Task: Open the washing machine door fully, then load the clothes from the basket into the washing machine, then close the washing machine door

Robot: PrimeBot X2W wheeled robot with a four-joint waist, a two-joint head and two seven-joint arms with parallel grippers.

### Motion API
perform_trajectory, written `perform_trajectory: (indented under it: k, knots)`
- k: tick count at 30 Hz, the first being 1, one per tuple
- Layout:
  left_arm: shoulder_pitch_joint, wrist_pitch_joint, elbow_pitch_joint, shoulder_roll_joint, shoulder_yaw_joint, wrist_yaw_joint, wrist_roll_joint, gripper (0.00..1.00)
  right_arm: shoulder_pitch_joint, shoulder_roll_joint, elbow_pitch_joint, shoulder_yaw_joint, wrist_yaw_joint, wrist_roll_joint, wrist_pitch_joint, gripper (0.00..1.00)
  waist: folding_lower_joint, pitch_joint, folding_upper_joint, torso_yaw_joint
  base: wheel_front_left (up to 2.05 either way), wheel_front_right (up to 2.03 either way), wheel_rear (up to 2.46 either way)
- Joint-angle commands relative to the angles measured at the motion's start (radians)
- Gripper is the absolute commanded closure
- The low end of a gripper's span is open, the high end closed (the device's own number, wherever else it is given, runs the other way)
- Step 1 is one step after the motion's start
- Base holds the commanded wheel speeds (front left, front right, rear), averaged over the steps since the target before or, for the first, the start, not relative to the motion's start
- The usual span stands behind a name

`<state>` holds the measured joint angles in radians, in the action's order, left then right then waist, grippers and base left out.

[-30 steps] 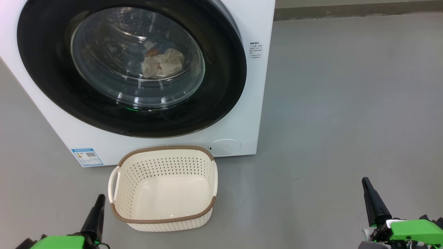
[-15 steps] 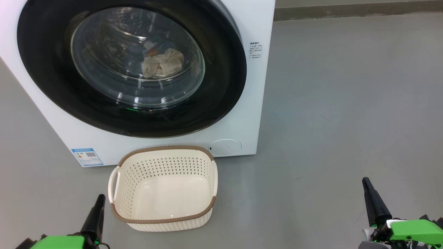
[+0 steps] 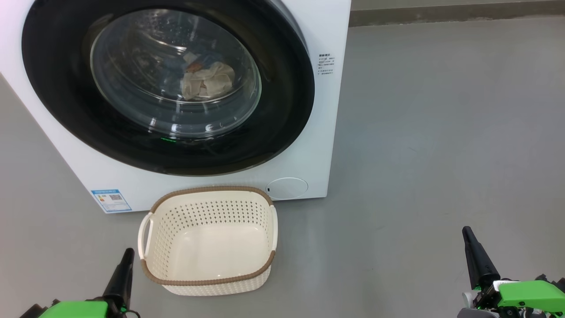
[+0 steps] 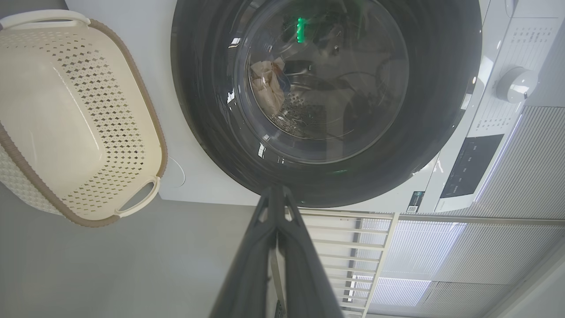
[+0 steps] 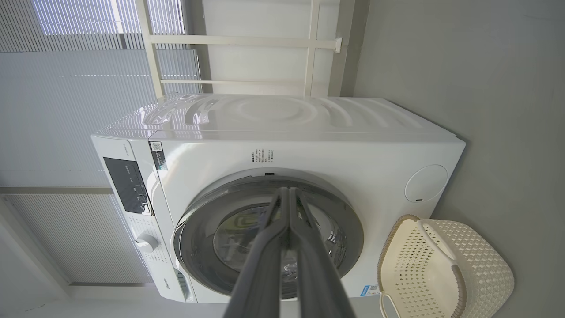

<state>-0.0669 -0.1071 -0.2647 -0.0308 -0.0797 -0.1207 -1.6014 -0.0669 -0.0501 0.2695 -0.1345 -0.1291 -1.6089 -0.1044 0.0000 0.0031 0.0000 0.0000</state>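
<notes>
The white washing machine (image 3: 329, 110) stands at the upper left, its round black-rimmed door (image 3: 57, 101) lying flat against the front. Behind the glass lie the clothes (image 3: 206, 80), a cream piece with blue fabric beside it. On the floor before the machine sits the cream perforated basket (image 3: 207, 207) with a brown rim, nothing inside. My left gripper (image 3: 128, 252) is shut, low and just left of the basket. My right gripper (image 3: 466, 230) is shut, far to the right above bare floor. The door (image 4: 441, 110), basket (image 4: 145, 128) and left gripper (image 4: 276, 191) appear in the left wrist view; the washing machine (image 5: 309, 154), basket (image 5: 485, 265) and right gripper (image 5: 289, 191) in the right wrist view.
Grey floor (image 3: 441, 132) stretches to the right of the machine. A wall base (image 3: 454, 13) runs along the back. A blue label sticker (image 3: 111, 200) marks the machine's lower left front. Window blinds (image 5: 66, 110) and a white railing (image 5: 247, 42) lie behind the machine.
</notes>
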Motion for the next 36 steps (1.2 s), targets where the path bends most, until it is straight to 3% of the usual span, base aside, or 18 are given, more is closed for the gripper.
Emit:
perform_trajectory:
  k: [1, 36]
  knots:
    - [-0.041, -0.006, 0.019, -0.019, -0.034, -0.01, -0.007, 1.0, -0.041, -0.002, -0.025, 0.022, -0.002, -0.001, -0.007, 1.0, 0.0, 0.0, 0.0, 0.0, 0.0, 0.0, 0.0]
    - [-0.041, -0.006, 0.02, -0.019, -0.034, -0.01, -0.007, 1.0, -0.041, -0.001, -0.025, 0.021, -0.002, 0.0, -0.008, 1.0, 0.0, 0.0, 0.0, 0.0, 0.0, 0.0, 0.0]
